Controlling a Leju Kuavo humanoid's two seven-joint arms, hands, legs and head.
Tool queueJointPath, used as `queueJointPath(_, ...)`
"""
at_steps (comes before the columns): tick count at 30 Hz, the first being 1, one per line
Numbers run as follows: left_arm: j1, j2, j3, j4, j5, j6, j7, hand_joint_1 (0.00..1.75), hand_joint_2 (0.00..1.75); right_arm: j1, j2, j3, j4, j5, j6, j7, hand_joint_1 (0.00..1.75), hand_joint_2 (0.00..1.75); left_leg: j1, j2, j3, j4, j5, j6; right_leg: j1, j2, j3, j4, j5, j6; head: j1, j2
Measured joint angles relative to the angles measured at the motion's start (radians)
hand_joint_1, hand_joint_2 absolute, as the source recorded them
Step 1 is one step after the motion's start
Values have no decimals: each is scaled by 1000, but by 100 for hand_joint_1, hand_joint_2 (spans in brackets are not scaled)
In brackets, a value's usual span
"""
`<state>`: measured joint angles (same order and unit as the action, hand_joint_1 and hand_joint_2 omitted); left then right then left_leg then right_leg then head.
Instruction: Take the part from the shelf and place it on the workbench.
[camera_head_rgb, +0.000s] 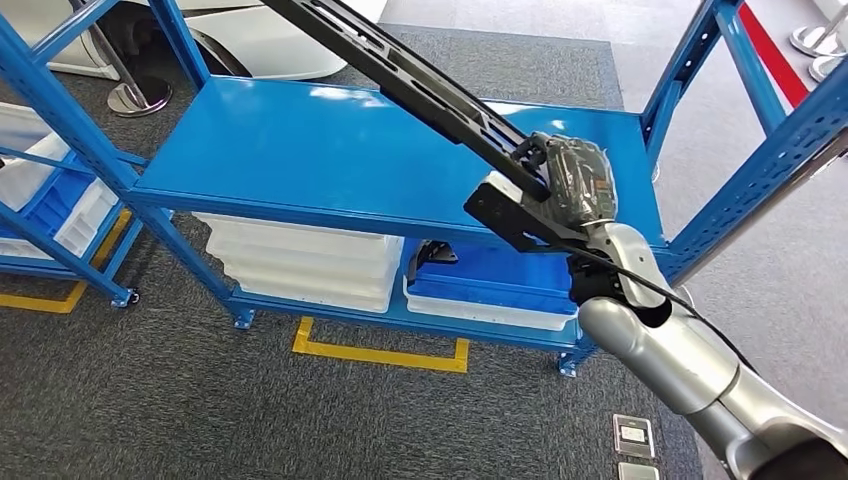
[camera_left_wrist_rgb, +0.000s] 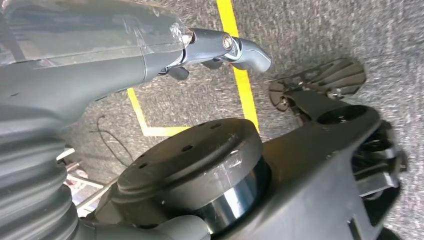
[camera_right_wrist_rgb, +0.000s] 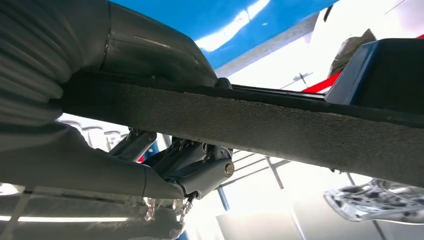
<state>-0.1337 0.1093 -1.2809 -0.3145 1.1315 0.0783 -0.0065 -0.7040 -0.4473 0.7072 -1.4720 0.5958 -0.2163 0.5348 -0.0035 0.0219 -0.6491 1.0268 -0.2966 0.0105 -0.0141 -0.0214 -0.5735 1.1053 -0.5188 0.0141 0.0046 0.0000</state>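
A long, flat black part (camera_head_rgb: 400, 75) runs diagonally through the head view, from the top edge near 12 o'clock down to the picture's centre-right, raised above the top board of a blue shelf (camera_head_rgb: 300, 150). The right hand (camera_head_rgb: 575, 185) grips it near its lower end, where a wider black plate sticks out toward 8 o'clock (the hand is wrapped in clear film). In the right wrist view the part (camera_right_wrist_rgb: 250, 125) crosses the frame as a dark, felt-faced bar, with the thumb over one side and the fingers (camera_right_wrist_rgb: 200, 170) curled under the other, closed around it. The silver right arm (camera_head_rgb: 680, 360) enters from 5 o'clock. On the lower shelf level sit stacked white bins (camera_head_rgb: 300, 260) and a blue bin (camera_head_rgb: 500, 285). Yellow tape (camera_head_rgb: 380, 355) marks the grey carpet at 6 o'clock. In the left wrist view the left hand (camera_left_wrist_rgb: 220, 47) hangs over carpet, its fingers loosely bent and holding nothing.
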Motion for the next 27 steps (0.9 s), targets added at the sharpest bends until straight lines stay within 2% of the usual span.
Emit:
queueJointPath(1, 0, 0, 0, 0, 0, -1, 1, 0, 175, 0, -1, 0, 0, 0, 0, 3, 175, 175, -1, 2, -6, 7, 4, -6, 3, -6, 29, -47, -11, -7, 1, 0)
queueJointPath(2, 0, 0, 0, -1, 0, -2, 2, 0, 175, -1, -2, 0, 0, 1, 0, 5, 175, 175, -1, 4, -10, 11, 9, -11, 7, -7, 39, -69, -21, -15, 1, 0)
queueJointPath(4, 1, 0, 0, -2, 0, -6, 6, 0, 175, -1, -4, 0, -1, 1, 2, 11, 175, 175, 1, 6, -14, 16, 16, -25, 8, -1, 31, -75, -10, -35, -3, 0)
queueJointPath(5, 1, 0, 0, -2, 0, -9, 8, 0, 175, -1, -5, 0, -1, 1, 4, 14, 175, 175, 3, 2, -21, 27, 2, -31, 7, 1, 24, -77, 0, -43, -5, 0)
queueJointPath(6, 1, 0, 0, -2, 0, -12, 10, 0, 175, -2, -5, 1, -2, 1, 7, 18, 175, 175, 4, -3, -31, 56, -30, -37, 6, 3, 15, -80, 11, -53, -8, 0)
queueJointPath(7, 0, 0, 0, -2, 0, -15, 10, 0, 175, -2, -6, 1, -2, 1, 11, 21, 175, 175, 6, -8, -46, 103, -78, -41, 6, 5, 5, -81, 22, -59, -13, 0)
queueJointPath(9, 0, 0, 0, -2, 0, -19, 11, 0, 175, -2, -6, 1, -3, 1, 16, 26, 175, 175, 8, -14, -73, 226, -171, -46, 9, 12, -21, -81, 43, -65, -25, 0)
queueJointPath(10, -1, 0, 0, -2, 0, -20, 11, 0, 175, -2, -6, 2, -3, 1, 17, 28, 175, 175, 8, -14, -76, 275, -189, -46, 10, 16, -35, -80, 54, -65, -29, 0)
queueJointPath(11, -1, 0, 0, -2, 0, -20, 11, 0, 175, -2, -6, 2, -3, 1, 17, 29, 175, 175, 8, -14, -66, 297, -184, -46, 11, 22, -50, -79, 66, -64, -34, 0)
queueJointPath(12, -1, 0, 0, -2, 0, -20, 11, 0, 175, -2, -6, 3, -3, 2, 17, 30, 175, 175, 8, -15, -41, 287, -162, -44, 12, 27, -64, -79, 77, -63, -38, 0)
queueJointPath(13, -1, 0, 0, -2, 0, -21, 12, 0, 175, -3, -6, 3, -3, 3, 17, 31, 175, 175, 8, -18, 1, 244, -135, -40, 13, 34, -78, -78, 89, -60, -42, 0)
queueJointPath(14, -1, 0, -1, -2, -1, -22, 12, 0, 175, -3, -6, 3, -3, 4, 17, 32, 175, 175, 9, -28, 52, 178, -118, -36, 13, 39, -90, -78, 100, -56, -46, 0)
queueJointPath(15, -2, 0, -1, -2, -2, -24, 13, 0, 175, -3, -6, 3, -4, 6, 16, 34, 175, 175, 9, -41, 102, 101, -116, -30, 14, 44, -100, -77, 110, -51, -48, 0)
queueJointPath(16, -1, 0, -1, -2, -2, -27, 13, 0, 175, -3, -6, 3, -4, 9, 16, 35, 175, 175, 8, -52, 136, 43, -118, -26, 13, 48, -107, -78, 121, -46, -47, 0)
queueJointPath(17, -1, -1, -1, -2, -3, -30, 13, 0, 175, -3, -7, 2, -5, 11, 16, 36, 175, 175, 5, -60, 155, 6, -124, -22, 12, 51, -112, -81, 133, -40, -46, 0)
queueJointPath(19, -1, -2, -2, -2, -5, -34, 13, 0, 175, -2, -8, 2, -5, 14, 16, 37, 175, 175, 0, -54, 150, -12, -110, -13, 7, 58, -118, -86, 152, -27, -44, 0)
queueJointPath(20, -1, -2, -2, -2, -6, -35, 13, 0, 175, 0, -9, 2, -5, 14, 16, 38, 175, 175, 1, -47, 142, -18, -99, -7, 5, 57, -124, -81, 145, -23, -45, 0)
queueJointPath(21, -2, -3, -2, -2, -7, -36, 13, 0, 175, 1, -11, 2, -5, 15, 16, 38, 175, 175, 2, -40, 131, -22, -87, 2, 5, 52, -134, -63, 119, -19, -43, 0)
queueJointPath(22, -2, -3, -2, -2, -7, -36, 13, 0, 175, 3, -12, 2, -5, 15, 16, 39, 175, 175, 4, -32, 117, -25, -74, 10, 4, 46, -147, -25, 73, -17, -40, 0)
queueJointPath(24, -1, -3, -2, -2, -9, -37, 13, 0, 175, 3, -14, 2, -5, 16, 17, 39, 175, 175, 3, -20, 87, -24, -50, 17, 3, 35, -175, 99, -31, -11, -33, 0)
queueJointPath(25, -1, -3, -3, -2, -9, -37, 13, 0, 175, 4, -14, 2, -5, 16, 17, 39, 175, 175, 3, -14, 72, -22, -38, 17, 2, 34, -183, 161, -55, -8, -30, 0)
queueJointPath(26, -1, -4, -3, -2, -9, -37, 13, 0, 175, 5, -14, 2, -5, 16, 17, 39, 175, 175, 3, -7, 56, -20, -27, 16, 1, 33, -182, 203, -51, -5, -29, 0)
queueJointPath(27, -1, -4, -3, -2, -10, -37, 13, 0, 175, 5, -14, 2, -5, 17, 17, 40, 175, 175, 3, -2, 41, -16, -16, 14, 1, 32, -168, 215, -26, -4, -28, 0)
